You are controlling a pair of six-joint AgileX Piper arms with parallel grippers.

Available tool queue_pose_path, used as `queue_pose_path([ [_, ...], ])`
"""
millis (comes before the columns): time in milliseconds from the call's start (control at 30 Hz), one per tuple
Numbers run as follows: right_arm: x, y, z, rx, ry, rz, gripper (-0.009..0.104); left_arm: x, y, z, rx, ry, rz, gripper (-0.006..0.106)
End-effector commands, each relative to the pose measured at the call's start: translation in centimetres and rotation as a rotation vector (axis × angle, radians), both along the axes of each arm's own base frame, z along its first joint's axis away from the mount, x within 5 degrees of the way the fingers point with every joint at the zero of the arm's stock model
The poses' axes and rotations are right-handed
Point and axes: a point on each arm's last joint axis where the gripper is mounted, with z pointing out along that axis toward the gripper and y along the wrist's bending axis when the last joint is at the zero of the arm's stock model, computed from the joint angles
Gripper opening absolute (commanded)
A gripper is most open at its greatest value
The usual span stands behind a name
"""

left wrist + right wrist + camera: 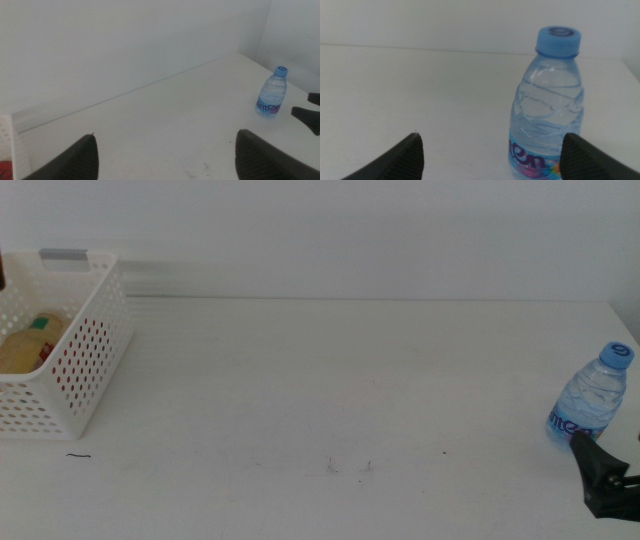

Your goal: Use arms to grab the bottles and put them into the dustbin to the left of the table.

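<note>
at the table's (330, 370) far right edge the water bottle (592, 393) stands upright, just ahead of your right gripper (490, 155), whose jaws are spread wide. the bottle sits off-centre toward one jaw, so closing in could tip it over. your left gripper (165, 155) waits open beside the dustbin (85, 370), which already holds the yellow tea bottle (25, 345)

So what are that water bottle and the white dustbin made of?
The bottle looks like thin clear plastic: see-through, glossy, ribbed walls, with an opaque blue cap and a printed label. The dustbin looks like rigid white moulded plastic, matte, its sides punched with rows of round holes. The right gripper is moving beside the bottle.
</note>
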Motion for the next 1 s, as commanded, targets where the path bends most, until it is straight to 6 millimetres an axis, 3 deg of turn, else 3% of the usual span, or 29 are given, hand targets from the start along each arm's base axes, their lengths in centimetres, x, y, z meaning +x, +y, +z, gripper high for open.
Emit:
queue_pose_path([
  [0, 0.5, 0.0, -0.5, 0.0, -0.026, 0.009, 0.091, 0.0, 0.0, 0.1, -0.009, -0.011, 0.0, 0.094],
  [367, 1.7, -1.2, -3.2, -0.008, 0.049, -0.128, 0.091, 0.0, 0.0, 0.1, -0.007, -0.012, 0.0, 0.094],
  [967, 1.9, -1.8, -3.5, -0.008, 0.064, -0.206, 0.091, 0.0, 0.0, 0.1, -0.01, -0.01, 0.001, 0.094],
])
